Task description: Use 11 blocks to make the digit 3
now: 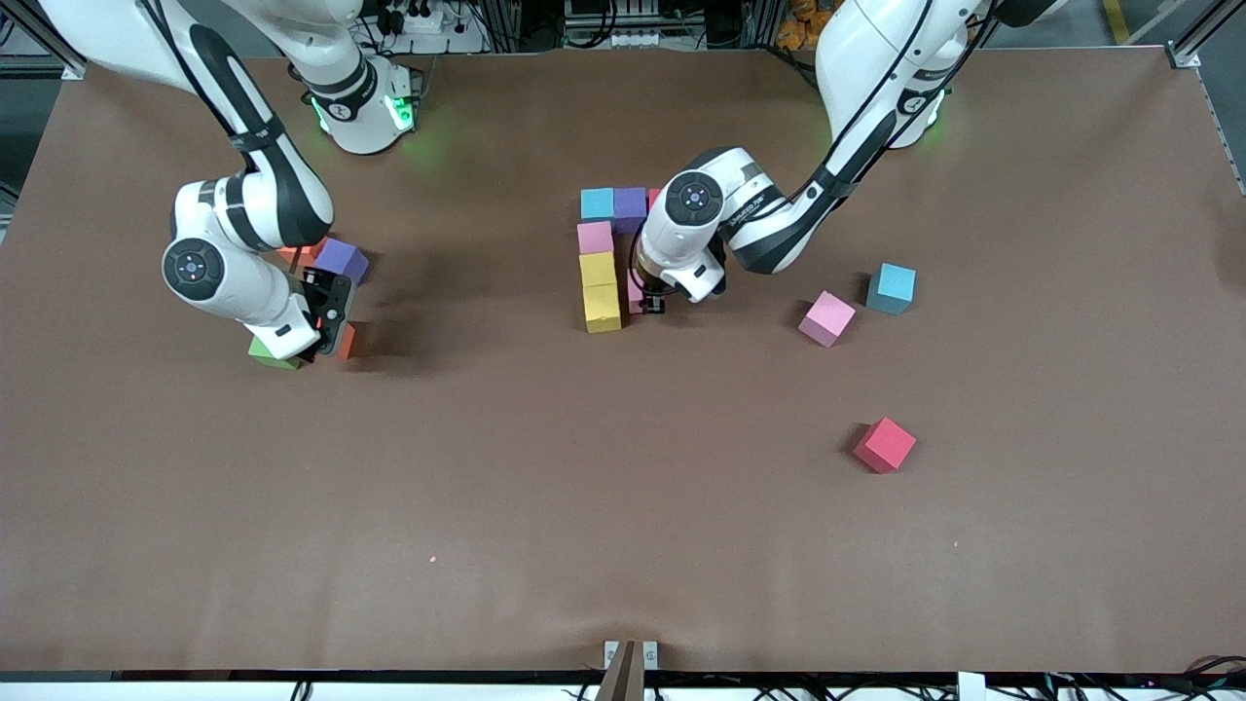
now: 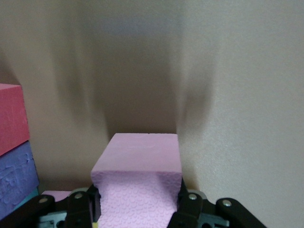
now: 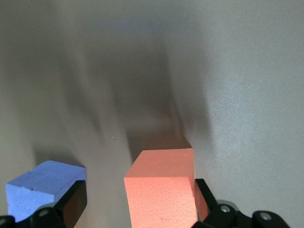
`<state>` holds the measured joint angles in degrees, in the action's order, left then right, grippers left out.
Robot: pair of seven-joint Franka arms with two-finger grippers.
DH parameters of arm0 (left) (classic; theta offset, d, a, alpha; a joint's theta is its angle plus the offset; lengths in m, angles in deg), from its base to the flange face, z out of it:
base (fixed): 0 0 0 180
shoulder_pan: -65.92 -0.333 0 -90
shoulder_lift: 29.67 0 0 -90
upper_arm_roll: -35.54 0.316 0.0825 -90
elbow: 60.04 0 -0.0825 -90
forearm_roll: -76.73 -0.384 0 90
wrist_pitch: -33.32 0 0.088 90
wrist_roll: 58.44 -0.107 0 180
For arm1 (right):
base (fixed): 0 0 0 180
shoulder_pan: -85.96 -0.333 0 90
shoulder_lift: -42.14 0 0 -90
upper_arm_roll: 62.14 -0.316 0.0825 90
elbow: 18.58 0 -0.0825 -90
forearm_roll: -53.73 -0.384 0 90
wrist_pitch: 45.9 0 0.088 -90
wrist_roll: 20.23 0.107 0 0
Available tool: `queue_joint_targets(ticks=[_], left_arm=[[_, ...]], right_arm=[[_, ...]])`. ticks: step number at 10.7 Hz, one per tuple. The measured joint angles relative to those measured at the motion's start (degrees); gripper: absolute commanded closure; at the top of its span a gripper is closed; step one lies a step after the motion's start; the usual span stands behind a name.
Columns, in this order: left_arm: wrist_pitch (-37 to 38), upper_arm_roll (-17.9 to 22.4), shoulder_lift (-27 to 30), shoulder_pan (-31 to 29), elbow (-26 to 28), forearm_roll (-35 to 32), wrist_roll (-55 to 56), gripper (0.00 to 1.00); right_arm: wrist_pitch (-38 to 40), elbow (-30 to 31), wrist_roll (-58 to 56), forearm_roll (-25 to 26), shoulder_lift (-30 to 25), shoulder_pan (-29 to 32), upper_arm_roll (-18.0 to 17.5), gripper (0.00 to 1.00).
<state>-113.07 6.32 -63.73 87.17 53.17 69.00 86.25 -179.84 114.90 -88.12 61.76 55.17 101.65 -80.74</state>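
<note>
Left gripper [image 2: 137, 209] clamps pink cube [image 2: 140, 164]; right gripper [image 3: 137, 204] straddles orange cube [image 3: 161, 185].

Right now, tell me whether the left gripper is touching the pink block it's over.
Touching. The left wrist view shows the left gripper shut on the pink block, both fingers pressed against its sides with no gap.

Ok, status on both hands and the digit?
Left hand shut on pink cube beside yellow cubes. Right hand open around orange cube. Nothing blocking.
</note>
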Motion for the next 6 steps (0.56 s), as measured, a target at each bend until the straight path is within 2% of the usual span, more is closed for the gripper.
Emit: queue_joint_targets(ticks=[6], left_arm=[[-0.68,0.04,1.64,0.77,1.65,0.0,1.5,1.0]], right_arm=[[-0.08,0.02,-0.16,0.0,0.0,0.0,-0.1,0.0]])
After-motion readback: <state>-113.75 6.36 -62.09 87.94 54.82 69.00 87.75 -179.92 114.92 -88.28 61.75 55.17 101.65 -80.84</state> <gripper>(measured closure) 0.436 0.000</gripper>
